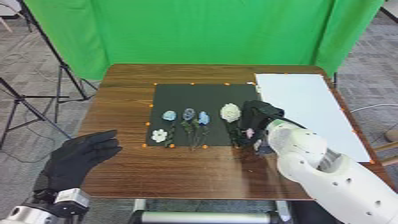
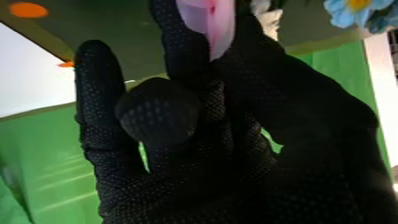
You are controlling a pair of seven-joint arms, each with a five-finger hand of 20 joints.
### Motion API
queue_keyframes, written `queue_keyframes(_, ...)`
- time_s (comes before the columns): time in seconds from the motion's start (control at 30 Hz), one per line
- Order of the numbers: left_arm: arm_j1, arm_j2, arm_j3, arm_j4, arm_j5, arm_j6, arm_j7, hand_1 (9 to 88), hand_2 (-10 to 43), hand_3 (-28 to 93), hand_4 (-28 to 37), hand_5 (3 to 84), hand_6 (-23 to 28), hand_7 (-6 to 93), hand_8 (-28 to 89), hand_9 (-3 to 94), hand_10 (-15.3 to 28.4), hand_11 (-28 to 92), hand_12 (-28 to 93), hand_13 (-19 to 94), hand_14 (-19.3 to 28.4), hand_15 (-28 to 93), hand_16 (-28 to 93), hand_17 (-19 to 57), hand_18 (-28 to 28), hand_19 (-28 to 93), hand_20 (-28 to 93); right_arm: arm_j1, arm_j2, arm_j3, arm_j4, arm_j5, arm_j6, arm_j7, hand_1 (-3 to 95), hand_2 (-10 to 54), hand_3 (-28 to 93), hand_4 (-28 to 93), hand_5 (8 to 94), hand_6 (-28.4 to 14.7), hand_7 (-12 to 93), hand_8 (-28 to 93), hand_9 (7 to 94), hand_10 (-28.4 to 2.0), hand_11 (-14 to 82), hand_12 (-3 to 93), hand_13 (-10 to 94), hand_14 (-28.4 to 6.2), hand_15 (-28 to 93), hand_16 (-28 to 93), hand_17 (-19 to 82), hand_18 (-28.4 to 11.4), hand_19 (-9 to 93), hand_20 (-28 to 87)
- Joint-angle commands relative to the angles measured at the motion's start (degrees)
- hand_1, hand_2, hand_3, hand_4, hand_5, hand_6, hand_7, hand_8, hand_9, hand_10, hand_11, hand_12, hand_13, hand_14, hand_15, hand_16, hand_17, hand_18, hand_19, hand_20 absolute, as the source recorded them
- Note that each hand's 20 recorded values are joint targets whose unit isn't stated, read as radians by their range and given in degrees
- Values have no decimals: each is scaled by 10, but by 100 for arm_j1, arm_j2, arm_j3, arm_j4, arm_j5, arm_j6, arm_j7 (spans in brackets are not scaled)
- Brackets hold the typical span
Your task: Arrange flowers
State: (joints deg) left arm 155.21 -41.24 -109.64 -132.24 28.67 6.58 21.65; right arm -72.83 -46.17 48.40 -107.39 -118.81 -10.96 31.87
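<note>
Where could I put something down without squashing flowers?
The far half of the white sheet and the brown table left of the black mat, beyond the left hand, are free. The mat's nearer part is crowded: flowers and the right hand.

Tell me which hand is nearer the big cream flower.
Right. The right hand is just right of the big cream flower; the left hand is far left, off the dark mat.

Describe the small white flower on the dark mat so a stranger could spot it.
On the brown table, find the dark mat left of the white sheet. The small white flower lies by the mat's near left corner, nearer the robot than the leftmost light-blue bloom. Its flat, open petals set it apart from the larger, rounder cream bloom farther right.
</note>
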Motion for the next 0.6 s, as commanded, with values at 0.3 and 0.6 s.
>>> queue_keyframes(0.3, 141, 53, 18, -13, -62, 96, 123, 276, 61, 796, -171, 512, 159, 148, -85, 416, 231, 392, 104, 292, 284, 619, -128, -94, 224, 588, 162, -39, -70, 158, -11, 65, -254, 65, 452, -95, 798, -283, 687, -44, 248, 3, 794, -105, 249, 320, 746, -80, 755, 219, 342, -204, 912, -43)
queue_keyframes(0.6, 122, -40, 24, -25, -7, 84, 48, 277, 60, 795, -170, 512, 159, 148, -85, 415, 231, 393, 104, 293, 284, 619, -128, -94, 224, 588, 162, -82, -49, 213, -74, 109, -306, 116, 401, -95, 820, -282, 675, -47, 227, -111, 749, -140, 341, 245, 734, -91, 762, 217, 328, -216, 906, -31)
